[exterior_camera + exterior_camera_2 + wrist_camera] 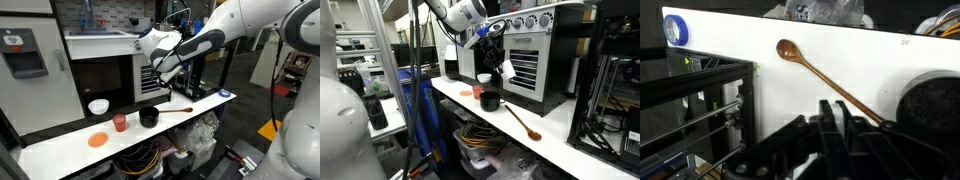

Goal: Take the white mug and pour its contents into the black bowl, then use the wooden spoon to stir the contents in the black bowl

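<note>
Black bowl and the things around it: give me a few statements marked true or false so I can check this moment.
1. The wooden spoon lies flat on the white table. True.
2. The spoon's head rests inside the black bowl. False: the whole spoon lies on the table, its handle end near the bowl and its head pointing away from it.
3. In an exterior view, the red cup stands between the orange disc and the black bowl. True.
4. The tool is clamped on the spoon's handle. False: the tool hangs shut above the table, clear of the spoon.
</note>
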`<state>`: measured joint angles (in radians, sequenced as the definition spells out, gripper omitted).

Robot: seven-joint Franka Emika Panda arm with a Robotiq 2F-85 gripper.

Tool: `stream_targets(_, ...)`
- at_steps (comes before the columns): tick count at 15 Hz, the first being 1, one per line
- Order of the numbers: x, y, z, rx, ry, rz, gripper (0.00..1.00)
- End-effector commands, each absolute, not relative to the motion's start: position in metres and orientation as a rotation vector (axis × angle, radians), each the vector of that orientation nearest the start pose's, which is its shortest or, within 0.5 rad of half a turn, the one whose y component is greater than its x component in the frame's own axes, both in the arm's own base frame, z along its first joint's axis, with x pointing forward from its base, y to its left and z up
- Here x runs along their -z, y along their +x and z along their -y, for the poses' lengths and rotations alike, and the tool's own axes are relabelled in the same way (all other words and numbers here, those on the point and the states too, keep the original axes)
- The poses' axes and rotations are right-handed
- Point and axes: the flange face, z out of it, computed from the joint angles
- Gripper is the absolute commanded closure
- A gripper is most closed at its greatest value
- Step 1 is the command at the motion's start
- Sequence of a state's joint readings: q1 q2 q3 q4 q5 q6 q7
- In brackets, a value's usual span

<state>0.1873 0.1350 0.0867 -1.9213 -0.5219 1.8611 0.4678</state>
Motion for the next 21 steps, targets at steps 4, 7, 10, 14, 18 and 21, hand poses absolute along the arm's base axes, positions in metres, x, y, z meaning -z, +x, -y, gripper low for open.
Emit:
stream_targets(4, -0.409, 0.538, -0.065, -0.074, 2.733, 0.244, 0.98)
stream_targets(7, -0.399, 0.533, -0.037, -0.076, 2.768, 0.369, 0.98)
stream_targets(10, -0.386, 0.530, -0.005, -0.071, 2.789, 0.493, 0.98)
stream_targets(14, -0.370, 0.527, 0.034, -0.071, 2.818, 0.631, 0.98)
stream_targets(18, -0.358, 0.524, 0.063, -0.075, 2.882, 0.741, 0.98)
stream_targets(21, -0.351, 0.524, 0.078, -0.102, 2.943, 0.765, 0.98)
